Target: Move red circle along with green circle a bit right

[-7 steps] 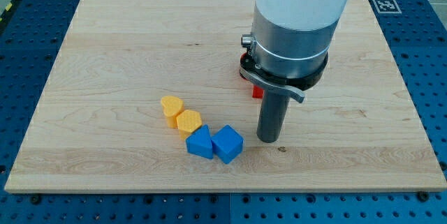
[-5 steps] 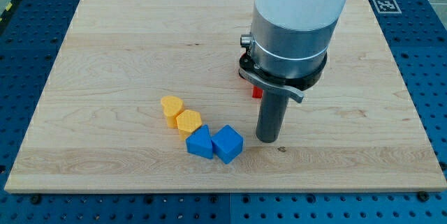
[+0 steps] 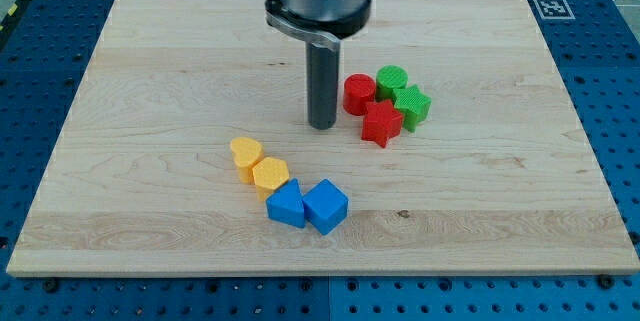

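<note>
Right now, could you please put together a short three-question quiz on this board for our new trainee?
1. True or false: my tip touches the red circle.
2. Which block sits directly at the view's right of the red circle? A) green circle B) blue cube C) yellow block
3. Fill in: the red star-shaped block lies toward the view's ____ from the red circle.

Key
1. False: a narrow gap of bare board separates them, with my tip at the view's left of the red circle.
2. A.
3. Bottom, slightly right.
</note>
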Controlling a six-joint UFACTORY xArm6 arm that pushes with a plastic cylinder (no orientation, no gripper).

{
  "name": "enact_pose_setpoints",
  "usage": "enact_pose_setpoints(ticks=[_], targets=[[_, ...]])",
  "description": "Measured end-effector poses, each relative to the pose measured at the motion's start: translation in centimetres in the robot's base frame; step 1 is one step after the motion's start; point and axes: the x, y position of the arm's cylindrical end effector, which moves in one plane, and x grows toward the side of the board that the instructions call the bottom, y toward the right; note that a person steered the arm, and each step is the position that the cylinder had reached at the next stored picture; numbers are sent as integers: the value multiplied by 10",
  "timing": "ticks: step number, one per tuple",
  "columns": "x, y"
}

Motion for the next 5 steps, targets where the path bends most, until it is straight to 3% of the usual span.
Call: enact_pose_setpoints(ticks=[3,5], targets=[[-16,-6],[-13,27]])
